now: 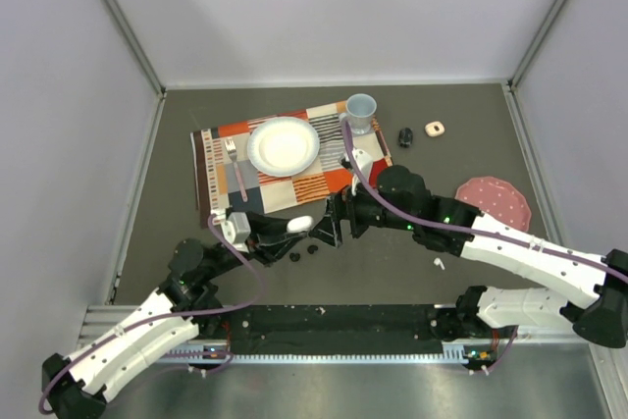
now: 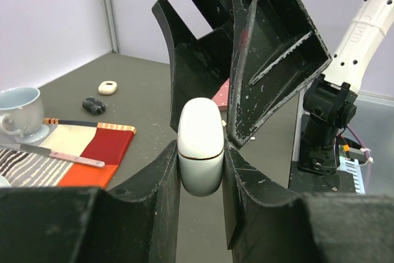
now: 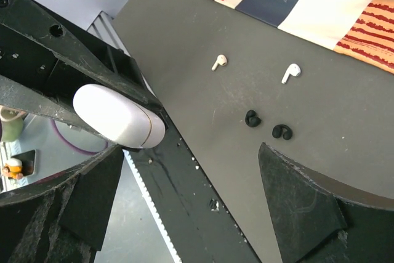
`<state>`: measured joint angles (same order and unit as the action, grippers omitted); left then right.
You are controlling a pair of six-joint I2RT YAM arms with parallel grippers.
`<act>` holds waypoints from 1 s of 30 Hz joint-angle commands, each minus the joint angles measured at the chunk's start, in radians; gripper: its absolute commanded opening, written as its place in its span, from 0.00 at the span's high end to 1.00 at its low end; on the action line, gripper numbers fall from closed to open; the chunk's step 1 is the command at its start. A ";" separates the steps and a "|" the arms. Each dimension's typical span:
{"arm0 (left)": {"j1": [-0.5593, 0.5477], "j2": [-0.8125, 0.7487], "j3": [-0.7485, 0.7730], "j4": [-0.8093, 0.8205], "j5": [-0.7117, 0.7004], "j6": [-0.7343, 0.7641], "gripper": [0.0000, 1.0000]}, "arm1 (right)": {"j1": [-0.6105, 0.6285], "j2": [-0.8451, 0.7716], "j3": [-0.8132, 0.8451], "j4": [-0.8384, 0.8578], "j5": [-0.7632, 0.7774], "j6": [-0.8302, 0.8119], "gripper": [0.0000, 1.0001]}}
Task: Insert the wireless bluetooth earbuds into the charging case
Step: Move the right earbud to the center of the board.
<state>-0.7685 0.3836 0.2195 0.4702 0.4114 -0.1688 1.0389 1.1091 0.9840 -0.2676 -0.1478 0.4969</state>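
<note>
Since the lid seam is seen shut and no earbud is seated, the task is judged barely begun: the case is to be opened and every earbud is left to be picked up and placed.

- Nearest the arm bases: a pair of black roundish earbuds (image 3: 282,131) is noted loose on the dark grey table (image 3: 184,41), close together.
- Just beyond, above the table: the white glossy pill-shaped plastic charging case (image 2: 200,146) is clamped at its lower half by the left gripper (image 2: 201,165). A thin seam is seen round the case; its inside is hidden.
- Beside it: the right gripper (image 3: 191,164) is spread wide, nothing held.
- Farther: two white short-stemmed earbuds (image 3: 220,61) are lying apart, short of the patchwork cloth placemat (image 3: 308,10).
- Another white earbud can be made out at the right, short of the pink plate.
</note>
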 commanded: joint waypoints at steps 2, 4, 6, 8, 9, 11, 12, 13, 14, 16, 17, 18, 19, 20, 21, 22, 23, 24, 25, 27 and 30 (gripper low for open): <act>-0.002 0.003 0.047 0.080 0.061 -0.018 1.00 | 0.007 0.001 0.058 0.002 0.060 -0.029 0.10; 0.000 0.001 0.049 0.079 0.092 -0.017 1.00 | 0.007 0.003 0.056 0.010 0.070 -0.015 0.09; -0.002 0.000 0.049 0.081 0.124 -0.015 1.00 | 0.007 0.003 0.055 0.018 0.071 -0.008 0.10; 0.000 0.003 0.049 0.077 0.145 -0.009 1.00 | 0.007 0.001 0.056 0.025 0.071 0.005 0.09; 0.000 0.005 0.049 0.071 0.153 -0.005 1.00 | 0.006 -0.002 0.055 0.028 0.073 0.008 0.09; 0.000 0.006 0.049 0.062 0.179 0.006 1.00 | 0.006 -0.006 0.053 0.045 0.073 0.017 0.09; 0.000 0.008 0.049 0.048 0.182 0.008 1.00 | 0.006 -0.009 0.051 0.048 0.074 0.019 0.09; -0.002 0.006 0.049 0.042 0.191 0.012 1.00 | 0.006 -0.012 0.053 0.054 0.079 0.026 0.09; 0.000 0.005 0.049 0.038 0.193 0.014 1.00 | 0.006 -0.012 0.054 0.057 0.080 0.028 0.09; 0.000 0.001 0.049 0.028 0.202 0.017 1.00 | 0.004 -0.015 0.054 0.059 0.092 0.035 0.09; 0.000 0.000 0.049 0.022 0.202 0.018 1.00 | 0.004 -0.015 0.053 0.062 0.094 0.038 0.09; -0.002 -0.003 0.047 0.021 0.204 0.020 1.00 | -0.002 -0.014 0.053 0.064 0.094 0.040 0.09; -0.002 -0.008 0.046 0.019 0.204 0.023 1.00 | -0.003 -0.014 0.053 0.065 0.094 0.046 0.09; 0.000 -0.009 0.044 0.018 0.202 0.023 1.00 | -0.007 -0.015 0.053 0.064 0.096 0.051 0.09; -0.002 -0.011 0.043 0.018 0.204 0.023 1.00 | -0.010 -0.015 0.053 0.064 0.097 0.055 0.09; -0.002 -0.015 0.041 0.013 0.207 0.026 1.00 | -0.016 -0.015 0.051 0.064 0.093 0.064 0.09; -0.002 -0.015 0.041 0.007 0.207 0.026 1.00 | -0.020 -0.018 0.053 0.067 0.085 0.066 0.09; -0.002 -0.018 0.041 0.001 0.208 0.028 1.00 | -0.022 -0.018 0.054 0.071 0.082 0.071 0.09; 0.000 -0.020 0.040 -0.002 0.211 0.031 1.00 | -0.025 -0.020 0.053 0.074 0.082 0.075 0.09; -0.002 -0.023 0.040 -0.013 0.214 0.031 1.00 | -0.030 -0.022 0.053 0.083 0.077 0.078 0.09; -0.002 -0.028 0.038 -0.022 0.216 0.031 1.00 | -0.039 -0.023 0.053 0.097 0.067 0.091 0.08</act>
<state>-0.7551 0.3725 0.2268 0.4507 0.5011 -0.1356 1.0374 1.1069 0.9901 -0.2813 -0.1562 0.5514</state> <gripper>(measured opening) 0.328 0.915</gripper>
